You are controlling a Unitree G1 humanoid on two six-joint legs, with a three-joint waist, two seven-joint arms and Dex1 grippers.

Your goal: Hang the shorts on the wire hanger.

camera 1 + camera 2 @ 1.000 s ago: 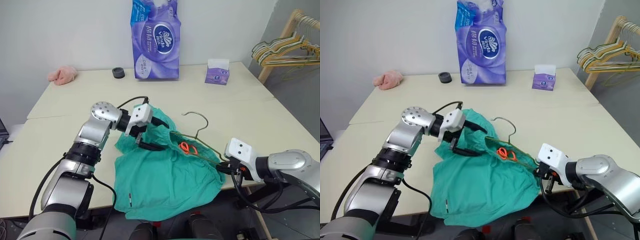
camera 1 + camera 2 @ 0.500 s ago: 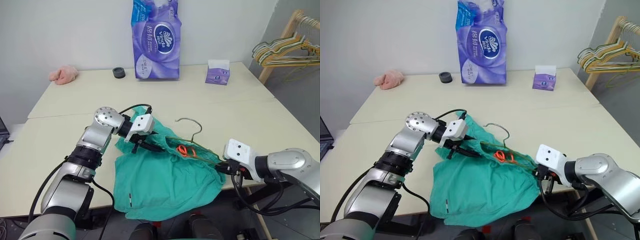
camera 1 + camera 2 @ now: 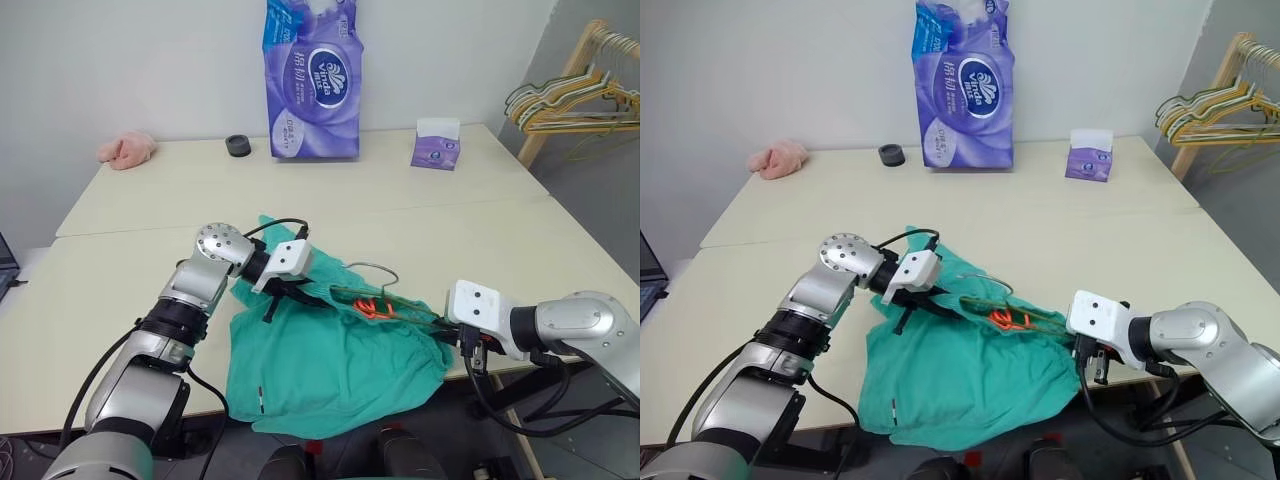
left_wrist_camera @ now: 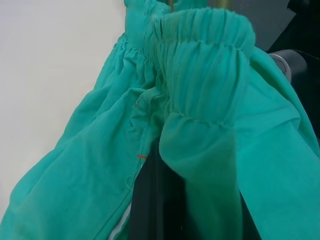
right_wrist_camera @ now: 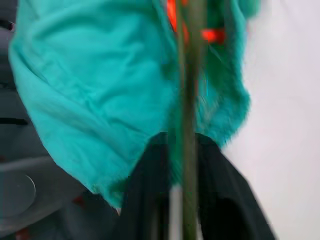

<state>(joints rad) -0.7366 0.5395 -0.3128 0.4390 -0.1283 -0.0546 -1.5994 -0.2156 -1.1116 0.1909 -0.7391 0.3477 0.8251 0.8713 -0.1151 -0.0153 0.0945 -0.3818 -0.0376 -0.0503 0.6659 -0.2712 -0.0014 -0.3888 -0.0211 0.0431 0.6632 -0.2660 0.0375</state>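
Teal shorts [image 3: 330,360] pinched at waistband by left gripper [image 3: 290,293].

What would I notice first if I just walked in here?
Probably the green shorts spread at the table's near edge, with a wire hanger lying across them. After that, the tall purple tissue pack standing at the back by the wall, and the pink cloth in the far left corner.

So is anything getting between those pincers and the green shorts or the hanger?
Nothing visible. The left pincer is shut on the shorts at their waistband, and the hanger runs between the right pincer's fingers.
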